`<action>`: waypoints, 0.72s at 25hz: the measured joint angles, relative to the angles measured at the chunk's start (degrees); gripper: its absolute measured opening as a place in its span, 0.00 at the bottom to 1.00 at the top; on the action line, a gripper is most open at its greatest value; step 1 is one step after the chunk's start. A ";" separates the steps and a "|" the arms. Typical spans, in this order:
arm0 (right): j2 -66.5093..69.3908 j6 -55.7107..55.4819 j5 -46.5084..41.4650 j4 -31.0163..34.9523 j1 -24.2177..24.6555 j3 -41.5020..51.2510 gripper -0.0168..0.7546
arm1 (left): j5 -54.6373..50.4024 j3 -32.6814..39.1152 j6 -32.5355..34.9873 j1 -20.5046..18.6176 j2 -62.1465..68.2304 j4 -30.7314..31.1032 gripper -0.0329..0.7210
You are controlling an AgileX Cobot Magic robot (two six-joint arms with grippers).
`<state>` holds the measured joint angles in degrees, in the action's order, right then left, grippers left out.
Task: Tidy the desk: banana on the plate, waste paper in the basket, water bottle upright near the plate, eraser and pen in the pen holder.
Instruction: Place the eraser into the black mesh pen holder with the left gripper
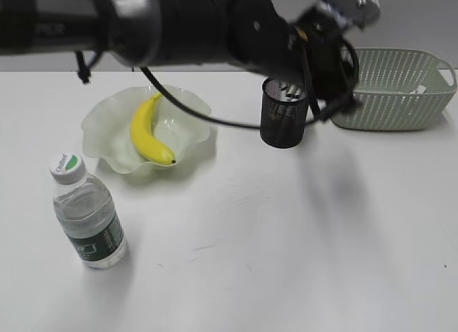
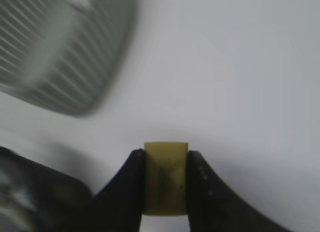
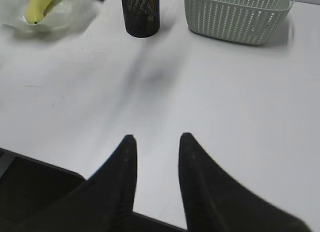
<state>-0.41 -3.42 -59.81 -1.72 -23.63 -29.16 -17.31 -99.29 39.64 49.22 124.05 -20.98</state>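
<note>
Yellowish rubber fills the gap between my left hand (image 2: 165, 184)'s black fingers: the small tan block eraser (image 2: 166, 178) is clamped there, pinched across its narrow sides so it can drop straight down. From the exterior view that arm reaches across the middle and ends to the right of the black round wire-mesh pen holder (image 1: 283, 112), which I judge is where the eraser is meant to go; the hand itself is lost behind the wrist and cables there, but it isn't lined up with the opening yet. Something pale and dark stands up inside the cup, possibly the pen, though it is too small to be sure. My right hand (image 3: 157, 142) hangs over bare white counter (image 3: 240, 117) with its fingers apart and nothing between them, kept well back so the left arm has room. The curved yellow banana (image 1: 149, 129) already lies in the frosted pale green glass plate (image 1: 107, 124) with the ruffled rim, and the small clear water bottle (image 1: 87, 216) with the white cap stands upright near it. The sage-green woven-pattern plastic basket (image 1: 390, 103) sits just beside the pen holder; a white scrap shows through its far handle, but most of its inside is hidden. The left wrist view is blurred, the basket only a smear.
</note>
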 joint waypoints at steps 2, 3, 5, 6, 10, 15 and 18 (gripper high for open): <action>0.00 0.00 0.00 0.00 0.00 0.00 0.33 | 8.85 -0.13 0.00 -2.02 -2.70 -0.27 0.29; 0.00 0.00 0.00 -0.05 0.00 0.00 0.33 | 13.33 -0.20 0.00 -3.24 -3.13 -0.82 0.29; 0.00 0.00 0.00 -0.13 0.00 0.00 0.33 | 19.39 -0.39 0.00 -5.68 -2.86 -3.45 0.29; 0.00 0.00 0.00 -0.13 0.00 0.00 0.33 | 20.25 -0.39 0.00 -6.50 -2.37 -4.88 0.29; 0.00 0.00 0.00 -0.17 0.00 0.00 0.33 | 20.10 -0.39 0.00 -8.37 1.24 -11.19 0.29; 0.00 0.00 0.00 -0.20 0.00 0.00 0.33 | 15.29 -0.04 0.00 -8.49 4.88 -13.50 0.29; 0.00 0.00 0.00 -0.20 0.00 0.00 0.33 | 13.71 -0.04 0.00 -8.49 5.61 -13.80 0.29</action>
<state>-0.41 -3.42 -59.81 -1.92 -23.63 -29.16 -3.59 -99.34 39.64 40.73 129.66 -34.78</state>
